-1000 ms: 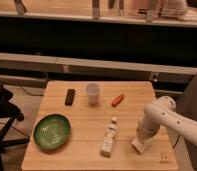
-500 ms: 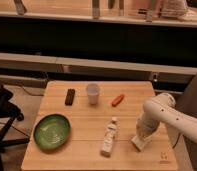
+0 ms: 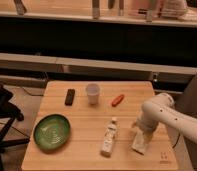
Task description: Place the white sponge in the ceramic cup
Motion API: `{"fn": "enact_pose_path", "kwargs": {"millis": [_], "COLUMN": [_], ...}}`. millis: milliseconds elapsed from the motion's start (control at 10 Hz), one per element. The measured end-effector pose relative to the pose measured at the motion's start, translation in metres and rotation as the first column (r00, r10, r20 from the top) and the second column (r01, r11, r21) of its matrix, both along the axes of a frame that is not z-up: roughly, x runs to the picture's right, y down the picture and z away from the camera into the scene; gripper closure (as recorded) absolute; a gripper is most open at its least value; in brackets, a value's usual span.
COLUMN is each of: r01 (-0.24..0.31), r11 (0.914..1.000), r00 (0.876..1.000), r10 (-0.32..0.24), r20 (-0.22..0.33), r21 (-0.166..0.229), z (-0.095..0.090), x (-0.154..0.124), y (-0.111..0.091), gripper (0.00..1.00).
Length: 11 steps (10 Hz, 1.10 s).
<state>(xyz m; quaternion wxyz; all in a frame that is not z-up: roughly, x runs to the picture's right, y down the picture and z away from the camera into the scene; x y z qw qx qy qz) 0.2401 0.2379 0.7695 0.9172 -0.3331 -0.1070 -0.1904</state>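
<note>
White sponge (image 3: 140, 143): small flat off-white rectangular block, lying on the pale wooden slatted table (image 3: 82, 152), lower right of frame, close to the near edge. Not lifted.

Gripper (image 3: 141, 134) sits right on top of the sponge's far end, at the tip of the white arm (image 3: 167, 112) that comes in from the right edge. Wide or narrow: wide open. It has no hold on the sponge.

Change over the last second: the gripper has opened wider. The arm has nudged slightly left and stays low over the sponge; the sponge is in the same spot at the same angle. My read: the pick isn't done, we're at the grasp step and transport hasn't started.

Same depth, going left: white plastic bottle with a label (image 3: 109, 136) lying lower centre, just beside the sponge but apart from it. Round green glazed bowl (image 3: 51, 132) lower left, empty.

Further back: small plain white ceramic cup (image 3: 93, 93), upright, upper centre of the table, well apart from the sponge. Small orange-red oblong item (image 3: 118, 100) just right of the cup, small black rectangular block (image 3: 70, 96) to its left.

The carry runs up-left, diagonally. The bottle and the orange-red item flank that path, so lift clear first. The cup mouth looks narrow against the sponge's length, so it likely needs to go in end-first.
</note>
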Motion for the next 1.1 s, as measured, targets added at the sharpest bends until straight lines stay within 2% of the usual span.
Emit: {"fn": "enact_pose_path", "kwargs": {"millis": [100,200,300,500,700,1100], "r01": [0.002,0.008,0.015,0.016,0.023,0.031], "r11": [1.0,0.9999,0.9998,0.9999,0.9997,0.9993], "r00": [1.0,1.0,1.0,1.0,0.999,0.999], "r10": [-0.002,-0.008,-0.015,-0.016,-0.023,-0.03], "r20": [0.001,0.004,0.012,0.022,0.033,0.034], "r21": [-0.002,-0.007,-0.009,-0.007,-0.001,-0.02], "z": [0.002,0.003,0.005,0.006,0.009,0.01], "x": [0.001,0.002,0.003,0.002,-0.001,0.006], "y": [0.0,0.005,0.019,0.035,0.029,0.041], "gripper": [0.28,0.26,0.2,0.2,0.2,0.2]}}
